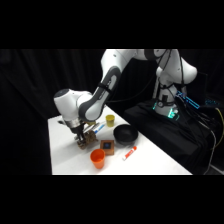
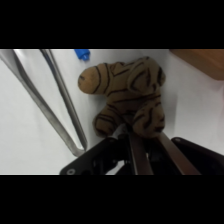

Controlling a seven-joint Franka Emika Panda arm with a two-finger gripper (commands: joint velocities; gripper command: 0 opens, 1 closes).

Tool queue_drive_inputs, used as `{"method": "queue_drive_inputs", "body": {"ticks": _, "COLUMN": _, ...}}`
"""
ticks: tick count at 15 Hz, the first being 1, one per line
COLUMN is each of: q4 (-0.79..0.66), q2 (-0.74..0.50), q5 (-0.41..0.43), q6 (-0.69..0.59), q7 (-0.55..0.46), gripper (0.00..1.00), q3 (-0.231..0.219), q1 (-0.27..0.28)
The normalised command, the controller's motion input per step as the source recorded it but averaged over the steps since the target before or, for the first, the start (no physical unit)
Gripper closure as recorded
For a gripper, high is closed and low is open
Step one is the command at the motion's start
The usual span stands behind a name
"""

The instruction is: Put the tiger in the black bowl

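Small tan plush tiger with dark brown stripes (image 2: pixel 127 95) lies on the white matte table (image 2: pixel 30 145), just beside the bright steel tongs (image 2: pixel 62 107); a blue bit (image 2: pixel 82 53) sits past its head. It looks soft, lumpy and light, so I judge it squashes under a pinch, won't slip much, not fragile. Best hold is across the narrow waist or hind legs, not the rounded head. My black-fingered gripper (image 2: pixel 132 137) is right at the hind end, fingers close together and against the fabric; I can't tell if they're actually clamped on it. In the side view the gripper (image 1: pixel 82 136) is low at the table. The round glossy black bowl (image 1: pixel 125 134) sits apart, hard and deep, past a brown square block with blue mark (image 1: pixel 107 145). An orange plastic cup (image 1: pixel 97 158) is further from me, a small yellow cup (image 1: pixel 110 119) nearer.
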Motion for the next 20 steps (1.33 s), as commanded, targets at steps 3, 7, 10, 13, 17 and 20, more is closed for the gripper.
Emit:
{"method": "queue_drive_inputs", "body": {"ticks": 3, "q4": -0.43, "q2": -0.65, "q5": 0.035, "q6": -0.24, "q7": 0.04, "gripper": 0.93, "q3": -0.002, "q1": 0.0}}
{"method": "queue_drive_inputs", "body": {"ticks": 7, "q4": -0.56, "q2": -0.72, "q5": -0.032, "q6": -0.23, "q7": 0.12, "gripper": 0.93, "q3": -0.043, "q1": 0.056}}
{"method": "queue_drive_inputs", "body": {"ticks": 10, "q4": -0.75, "q2": -0.76, "q5": -0.092, "q6": -0.05, "q7": 0.18, "gripper": 0.93, "q3": -0.047, "q1": 0.1}}
{"method": "queue_drive_inputs", "body": {"ticks": 13, "q4": -0.9, "q2": -0.78, "q5": -0.142, "q6": 0.18, "q7": 0.22, "gripper": 0.93, "q3": -0.029, "q1": 0.125}}
{"method": "queue_drive_inputs", "body": {"ticks": 17, "q4": -0.92, "q2": -0.72, "q5": -0.181, "q6": 0.3, "q7": 0.27, "gripper": 0.93, "q3": 0.005, "q1": 0.113}}
{"method": "queue_drive_inputs", "body": {"ticks": 20, "q4": -0.83, "q2": -0.61, "q5": -0.216, "q6": 0.36, "q7": 0.32, "gripper": 0.93, "q3": 0.058, "q1": 0.093}}
